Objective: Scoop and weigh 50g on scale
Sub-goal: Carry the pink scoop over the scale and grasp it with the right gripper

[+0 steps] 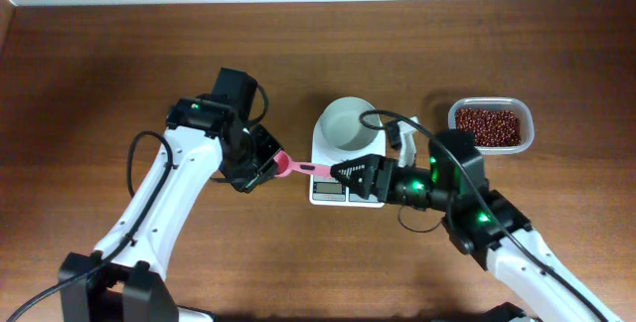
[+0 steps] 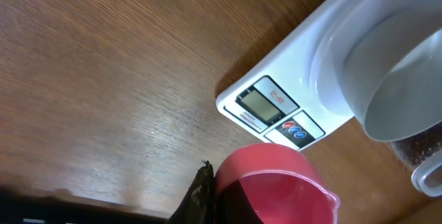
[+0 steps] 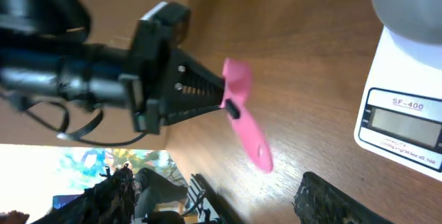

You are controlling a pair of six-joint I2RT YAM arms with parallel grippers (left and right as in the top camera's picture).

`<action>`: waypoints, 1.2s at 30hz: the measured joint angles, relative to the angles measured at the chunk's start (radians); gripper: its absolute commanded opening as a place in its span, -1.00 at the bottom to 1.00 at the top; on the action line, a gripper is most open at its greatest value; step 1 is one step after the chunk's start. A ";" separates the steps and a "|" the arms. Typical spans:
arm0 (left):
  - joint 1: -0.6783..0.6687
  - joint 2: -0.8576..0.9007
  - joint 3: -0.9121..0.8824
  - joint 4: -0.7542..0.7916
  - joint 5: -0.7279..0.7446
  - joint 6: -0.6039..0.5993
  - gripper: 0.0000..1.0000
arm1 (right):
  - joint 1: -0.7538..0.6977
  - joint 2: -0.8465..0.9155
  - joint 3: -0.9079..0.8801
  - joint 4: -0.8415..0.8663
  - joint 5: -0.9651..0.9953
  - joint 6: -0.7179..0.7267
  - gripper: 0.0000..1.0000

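**Head count around the scale**

One small white digital kitchen scale [image 1: 328,189]. One round white bowl [image 1: 346,123] on it. One pink plastic measuring spoon [image 1: 296,168] just left of it. One clear rectangular plastic tub [image 1: 528,128] to its right, holding small dark reddish-brown beans [image 1: 487,123], too many to count. Two black grippers: left gripper [image 1: 268,168] left of it, right gripper [image 1: 338,174] over its front.

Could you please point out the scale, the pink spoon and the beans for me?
scale [image 3: 406,119], right wrist view, its display.
pink spoon [image 1: 301,169], overhead view, its handle.
beans [image 1: 487,123], overhead view, middle of the heap.
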 measured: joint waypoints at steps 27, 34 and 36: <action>-0.101 0.000 0.000 0.029 0.103 -0.041 -1.00 | 0.095 0.095 0.000 0.128 0.037 0.063 0.06; -0.106 0.000 0.000 0.029 0.123 -0.040 -1.00 | 0.095 0.097 0.000 0.127 0.052 0.063 -0.33; -0.106 0.000 0.000 0.029 0.122 -0.040 -1.00 | 0.095 0.100 0.000 0.124 0.055 0.063 -0.42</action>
